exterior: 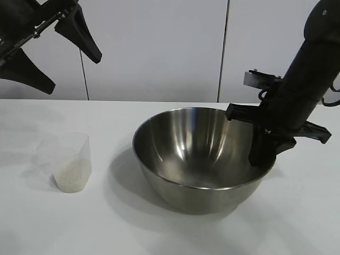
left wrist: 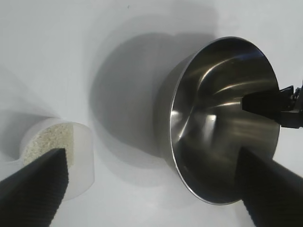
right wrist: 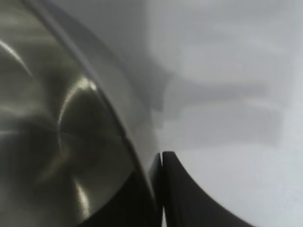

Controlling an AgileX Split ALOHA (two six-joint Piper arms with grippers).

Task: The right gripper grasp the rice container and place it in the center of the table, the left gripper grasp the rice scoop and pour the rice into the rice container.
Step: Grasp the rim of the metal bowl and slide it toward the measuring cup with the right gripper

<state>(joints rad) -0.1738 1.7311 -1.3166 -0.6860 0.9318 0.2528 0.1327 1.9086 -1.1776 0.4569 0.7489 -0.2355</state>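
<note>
Right claw (exterior: pixel 265 151) pinched closed on the near-side rim of the stainless-steel rice container (exterior: pixel 199 154), one finger inside the wall and one outside, as the right wrist view confirms. The container is held tilted above the white tabletop (exterior: pixel 297 223), roughly central. Left claw (exterior: pixel 50 50) hangs spread wide and empty, well above the rice scoop (exterior: pixel 71 162), a clear plastic cup standing upright to the container's left and holding rice (exterior: pixel 70 178) in its lower part.

Risks, as judged from this arrangement: a thin, polished rim gives the right claw little purchase, so the container may slip or tilt more if moved further. The scoop is light and faceted; an off-centre closure by the left claw could tip it and spill grains before pouring. A hasty pour could send rice against the smooth steel wall and over the rim.
</note>
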